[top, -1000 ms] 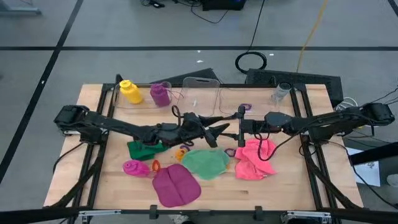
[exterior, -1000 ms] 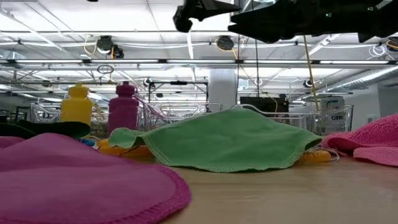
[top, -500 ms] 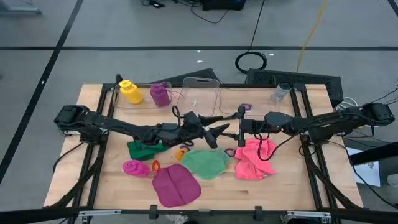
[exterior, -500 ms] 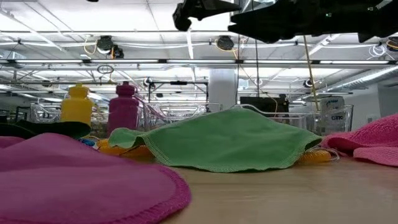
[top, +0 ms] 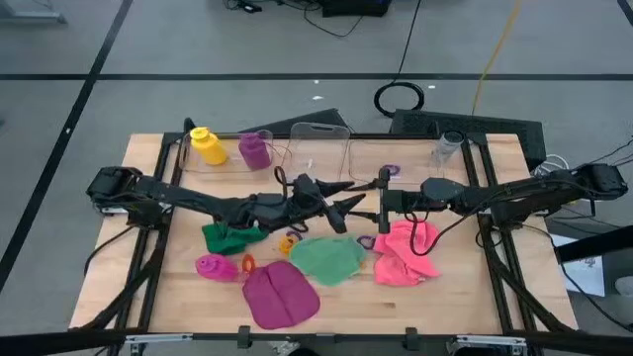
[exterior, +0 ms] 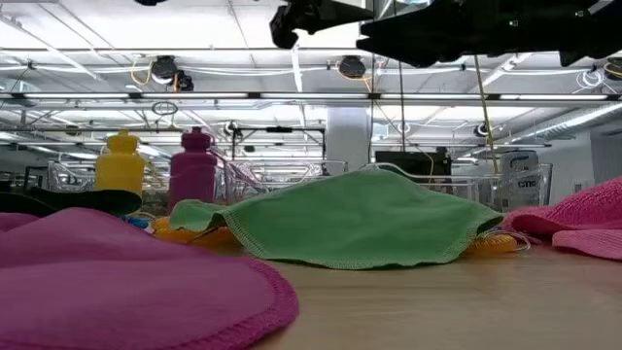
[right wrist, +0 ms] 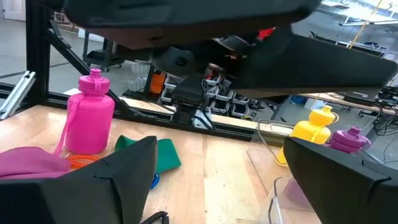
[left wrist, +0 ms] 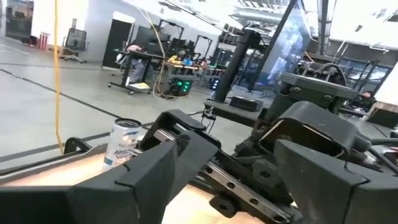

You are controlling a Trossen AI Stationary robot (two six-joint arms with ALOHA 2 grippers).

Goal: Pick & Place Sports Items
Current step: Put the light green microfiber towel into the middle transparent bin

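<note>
Both arms hover mid-worktop, tips near each other: left gripper (top: 348, 205) and right gripper (top: 384, 201) w/ jaws spread and empty, so we judge the step in hand to be picking an item. Nearest targets are the light green cloth (top: 328, 259) and pink cloth (top: 404, 252) toward the front edge; yellow bottle (top: 207, 145) and purple bottle (top: 255, 149) stand at the back-left corner. We'd drop one arm only, pinch a raised fold, and keep the other clear.
</note>
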